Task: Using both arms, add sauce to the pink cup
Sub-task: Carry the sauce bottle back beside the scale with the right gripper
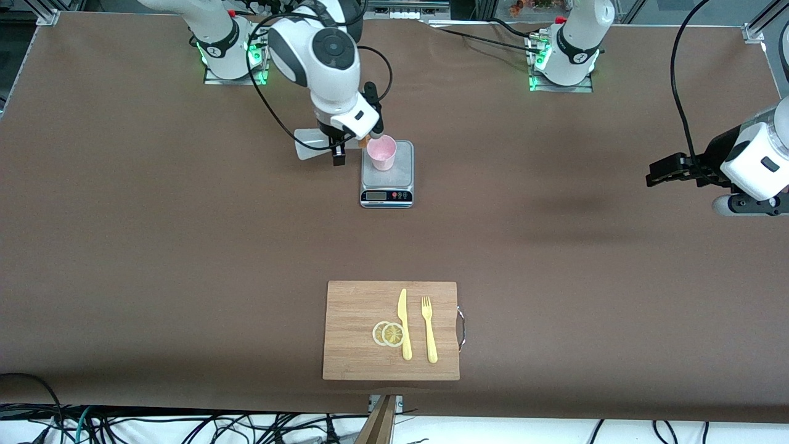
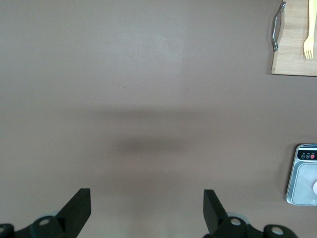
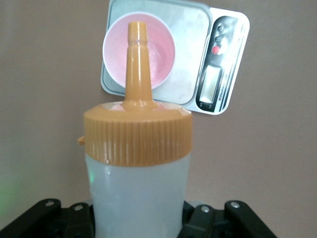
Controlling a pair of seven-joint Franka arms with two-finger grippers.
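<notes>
The fingers of the right gripper (image 1: 336,148) are closed on the body of the sauce bottle (image 3: 136,163), which is tipped over so that its orange nozzle (image 3: 138,59) points at the mouth of the pink cup (image 1: 381,152). The cup stands on the platform of a small scale (image 1: 387,174), and this scale rests on the bench (image 1: 185,246) near the right arm's base. I judge that pick-up and aiming are done and the squeezing is in hand or about to begin; whether any sauce is already in the cup I cannot tell. The left gripper (image 2: 147,210) waits over bare bench toward the left arm's end, its fingers wide apart and holding nothing. Around the scale the bench is free; a cutting board (image 1: 391,330) with knife, fork and lemon slices lies well apart, nearer the front camera.
</notes>
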